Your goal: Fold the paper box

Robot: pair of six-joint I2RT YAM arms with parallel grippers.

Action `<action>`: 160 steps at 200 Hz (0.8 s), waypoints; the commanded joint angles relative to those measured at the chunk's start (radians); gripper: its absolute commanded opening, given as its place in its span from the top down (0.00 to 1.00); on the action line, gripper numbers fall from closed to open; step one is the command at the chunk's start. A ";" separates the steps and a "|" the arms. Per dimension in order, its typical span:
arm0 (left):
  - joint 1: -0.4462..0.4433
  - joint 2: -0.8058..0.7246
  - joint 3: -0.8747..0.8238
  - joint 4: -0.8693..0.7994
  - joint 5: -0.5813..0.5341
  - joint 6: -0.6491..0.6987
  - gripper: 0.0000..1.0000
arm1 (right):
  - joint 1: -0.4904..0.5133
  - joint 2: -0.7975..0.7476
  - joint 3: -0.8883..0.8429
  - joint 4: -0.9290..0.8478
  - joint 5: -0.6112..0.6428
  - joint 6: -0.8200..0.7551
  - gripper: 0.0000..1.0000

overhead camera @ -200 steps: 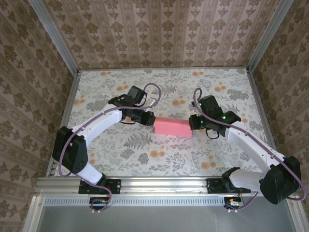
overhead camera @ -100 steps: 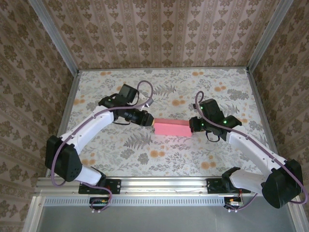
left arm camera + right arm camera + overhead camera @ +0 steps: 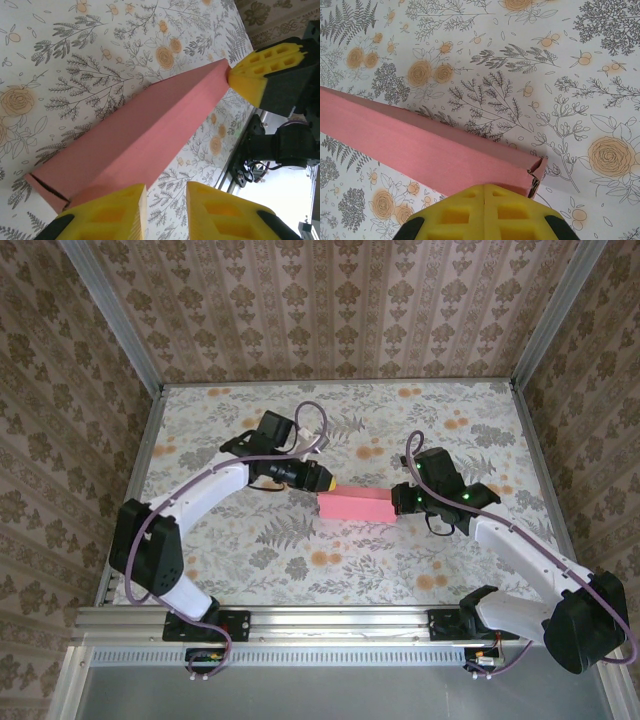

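The paper box lies as a slim, closed pink rectangular box in the middle of the floral table. In the left wrist view the paper box runs away from me, and its near end flap shows a thin slit. My left gripper hovers over the box's left end, its jaws a little apart with only table between them. My right gripper is shut, and its joined yellow fingertips press against the right end of the box, where a corner seam gapes slightly.
The floral table surface spreads all around the box. Patterned walls and metal rails close in the table's sides and back. The arm bases sit along the near rail.
My left gripper has swung from beside the box's left end to over its far left corner, and its jaws have parted a little. The right gripper and the box have barely moved.
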 commanded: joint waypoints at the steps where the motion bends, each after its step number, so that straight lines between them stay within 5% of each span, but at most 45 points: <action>1: 0.000 0.017 -0.021 0.030 0.027 0.002 0.77 | -0.002 -0.003 -0.022 -0.038 -0.020 0.011 0.94; 70: 0.000 0.026 -0.082 0.023 -0.007 0.054 0.80 | -0.005 -0.002 0.002 -0.046 -0.025 0.006 0.94; 160: 0.001 0.039 -0.116 0.040 -0.031 0.073 0.83 | -0.113 -0.012 0.085 -0.009 -0.237 -0.010 0.96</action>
